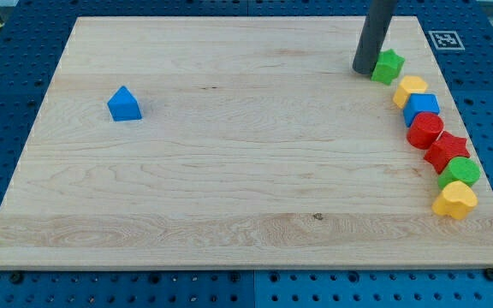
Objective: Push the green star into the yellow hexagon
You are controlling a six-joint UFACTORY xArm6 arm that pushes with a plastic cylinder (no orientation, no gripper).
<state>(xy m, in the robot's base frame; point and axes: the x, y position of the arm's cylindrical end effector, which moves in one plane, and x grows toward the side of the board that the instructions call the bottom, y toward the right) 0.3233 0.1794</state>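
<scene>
Green star (389,66) lies near the tabletop's (229,171) top right corner, and your tool, a plain dark rod with no jaws to open or close, grips nothing. Its tip (365,70) stands on the wood at the star's left side, touching it or nearly so; you cannot tell which from this view. Yellow hexagon (410,90) sits just below and to the right of the star, the two touching or almost. From the hexagon a curved row runs down the right edge, each piece against the next: blue block (422,108), red block (424,129), red star (447,151), green block (460,172), yellow heart (455,200). A blue block with a peaked top (124,103) lies alone near the left edge.
</scene>
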